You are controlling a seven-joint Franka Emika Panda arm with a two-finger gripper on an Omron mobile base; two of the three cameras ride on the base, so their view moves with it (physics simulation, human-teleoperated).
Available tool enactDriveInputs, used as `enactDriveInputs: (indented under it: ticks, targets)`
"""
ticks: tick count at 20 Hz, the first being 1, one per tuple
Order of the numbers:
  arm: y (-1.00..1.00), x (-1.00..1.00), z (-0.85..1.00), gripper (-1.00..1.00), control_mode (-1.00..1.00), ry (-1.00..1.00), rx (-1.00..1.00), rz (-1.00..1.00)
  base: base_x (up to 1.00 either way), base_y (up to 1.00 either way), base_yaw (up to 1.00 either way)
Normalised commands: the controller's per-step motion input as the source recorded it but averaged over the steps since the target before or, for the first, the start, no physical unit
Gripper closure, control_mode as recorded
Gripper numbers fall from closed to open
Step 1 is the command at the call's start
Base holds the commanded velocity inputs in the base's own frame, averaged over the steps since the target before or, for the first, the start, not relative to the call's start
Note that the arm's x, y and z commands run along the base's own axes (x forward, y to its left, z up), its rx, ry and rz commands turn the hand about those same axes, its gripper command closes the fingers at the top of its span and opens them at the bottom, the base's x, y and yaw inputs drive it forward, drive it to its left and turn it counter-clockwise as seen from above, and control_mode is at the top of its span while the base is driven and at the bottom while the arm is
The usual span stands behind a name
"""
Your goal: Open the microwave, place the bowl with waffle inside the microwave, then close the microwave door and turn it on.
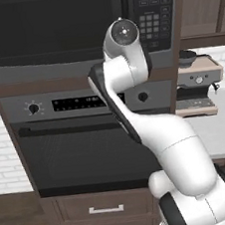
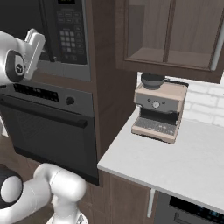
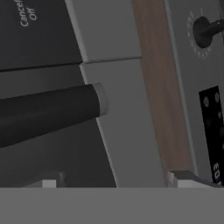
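Closest to my hand camera is the dark bar handle (image 3: pixel 48 113) of the microwave door (image 1: pixel 48 27), its capped end just off the grey frame, with the "Cancel Off" key of the keypad (image 1: pixel 155 21) in one corner and an oven knob (image 3: pixel 202 31) in the other. That tells me my hand sits right at the seam between door and keypad, rolled so the handle runs across my view, which I judge is the pose for hooking it and pulling. From the base cameras my wrist (image 1: pixel 123 35) is raised in front of the microwave door, left of the keypad, above the oven (image 1: pixel 83 138). Whether my tool is wide or narrow I cannot tell, since its tips are lost at the bottom edge. Door looks closed, so opening is the step in hand. I can't spot the bowl with waffle; the worktop (image 2: pixel 175 162) to the right carries a coffee machine (image 2: pixel 158 109)
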Motion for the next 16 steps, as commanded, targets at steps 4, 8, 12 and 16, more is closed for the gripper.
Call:
enactDriveInputs:
  ticks: [4,8,12,16]
  targets:
    - [0.0,0.6,-0.37,-1.0,-1.0,-0.02,0.15,0.18,0.0,0.0,0.0]
    - [0.04,-0.03,-0.14,-1.0,-1.0,0.0,0.06,0.09,0.0,0.0,0.0]
    - [0.05,-0.9,0.2,-1.0,-1.0,-0.01,0.0,0.0,0.0,0.0,0.0]
    - [0.0,-1.0,0.25,-1.0,-1.0,-0.01,0.0,0.0,0.0,0.0,0.0]
